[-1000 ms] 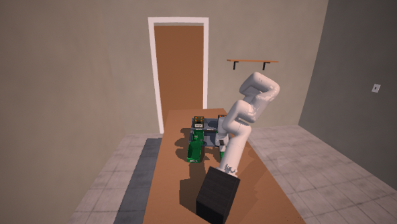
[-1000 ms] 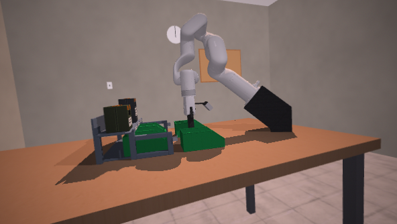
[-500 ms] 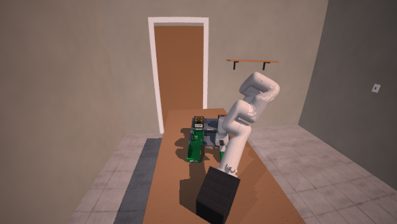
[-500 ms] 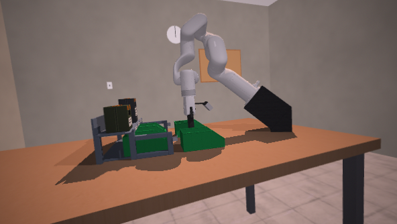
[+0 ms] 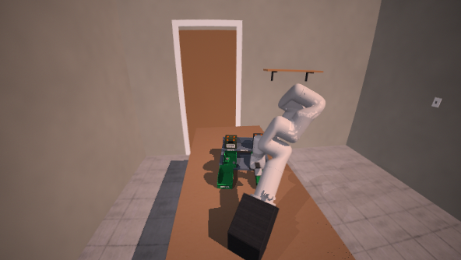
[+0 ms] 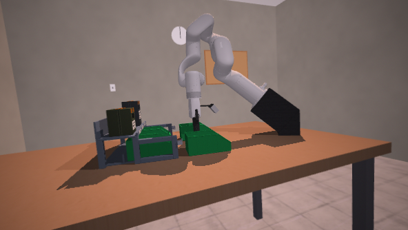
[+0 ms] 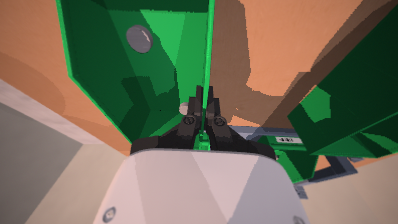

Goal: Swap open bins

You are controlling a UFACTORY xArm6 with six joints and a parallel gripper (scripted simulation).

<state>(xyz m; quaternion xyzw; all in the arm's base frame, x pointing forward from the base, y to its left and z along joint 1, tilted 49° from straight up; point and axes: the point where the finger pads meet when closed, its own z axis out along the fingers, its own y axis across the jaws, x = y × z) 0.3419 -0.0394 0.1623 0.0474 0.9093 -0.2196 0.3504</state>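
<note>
Okay, claw (image 5: 258, 166) (image 6: 196, 126) (image 7: 203, 95) clenched on parts bin (image 5: 258, 180) (image 6: 182, 133) (image 7: 95, 55) sidewall; looks stiff, probably slick, grip mid-wall, loose disc (image 7: 139, 39) at 11 o'clock in wrist view may slide

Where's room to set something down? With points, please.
Table between the empty bin (image 5: 225, 177) (image 6: 208, 144) (image 7: 355, 105) and black base (image 5: 251, 218) (image 6: 282, 117); narrower, between both table bins. Crowded: the tool (image 6: 196, 129) (image 7: 203, 95) on the parts bin (image 5: 258, 180) (image 6: 182, 133) (image 7: 170, 35), and along the shelf's front.

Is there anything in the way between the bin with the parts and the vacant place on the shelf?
Yes, the shelf's low front lip. The end effector is shut on the parts bin's wall. The empty bin stands off to one side. The arm hides some of the shelf.
</note>
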